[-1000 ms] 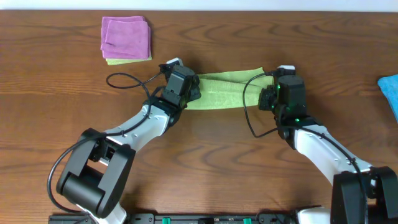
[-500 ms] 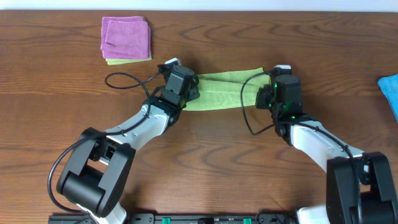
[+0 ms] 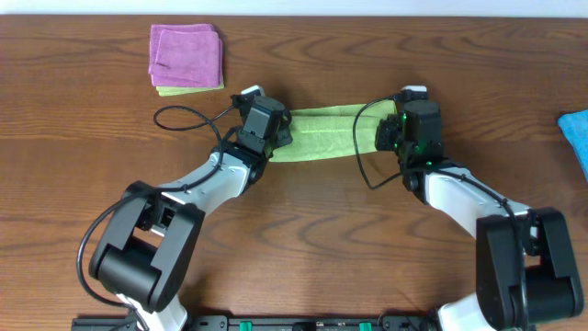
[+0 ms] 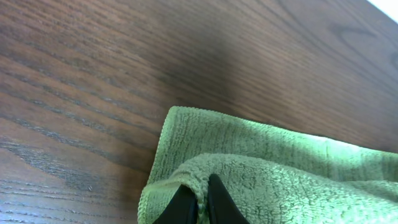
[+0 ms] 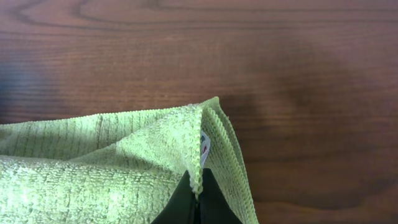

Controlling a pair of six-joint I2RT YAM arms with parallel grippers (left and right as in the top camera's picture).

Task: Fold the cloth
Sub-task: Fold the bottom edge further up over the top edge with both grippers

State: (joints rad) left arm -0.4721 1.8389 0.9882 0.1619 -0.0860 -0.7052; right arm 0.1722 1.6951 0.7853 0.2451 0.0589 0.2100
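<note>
The left gripper and the right gripper are each pinching shut on one end of the green cloth, which is stretching mid-table between them as a narrow doubled strip, so one fold is seemingly underway, with laying flat and further folding left.

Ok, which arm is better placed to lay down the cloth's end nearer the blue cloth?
Right, probably: the right gripper is shut on that end of the cloth; the left gripper pinches the opposite end, nearer the purple cloth.
</note>
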